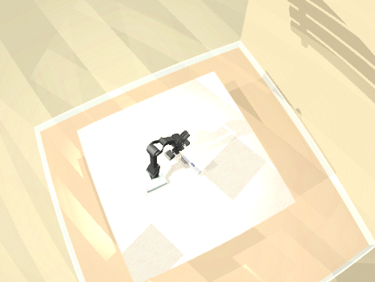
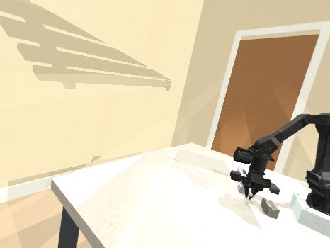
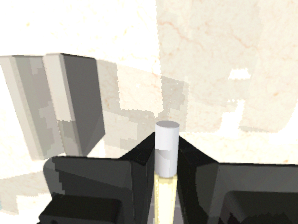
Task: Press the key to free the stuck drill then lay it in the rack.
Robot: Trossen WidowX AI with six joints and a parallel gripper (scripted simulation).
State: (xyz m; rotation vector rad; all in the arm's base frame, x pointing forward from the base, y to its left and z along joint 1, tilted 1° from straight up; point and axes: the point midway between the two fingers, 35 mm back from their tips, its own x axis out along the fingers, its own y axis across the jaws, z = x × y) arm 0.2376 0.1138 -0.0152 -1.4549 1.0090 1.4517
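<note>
Fingers clamped on drill (image 3: 166,142)

Nearly closed around the white drill, low over the desk (image 2: 141,198); grey rack (image 3: 60,105) alongside, holding nothing.

Glossy black plastic-looking gripper (image 3: 165,165), smooth matt white drill (image 3: 166,142) tip, matt grey rack (image 3: 55,105), pale marbled stone-like surface (image 3: 220,60)

Black arm (image 1: 154,155) sits mid-frame on a white table (image 1: 249,193), reaching toward a small white-blue thing (image 1: 190,163) lower right.
</note>
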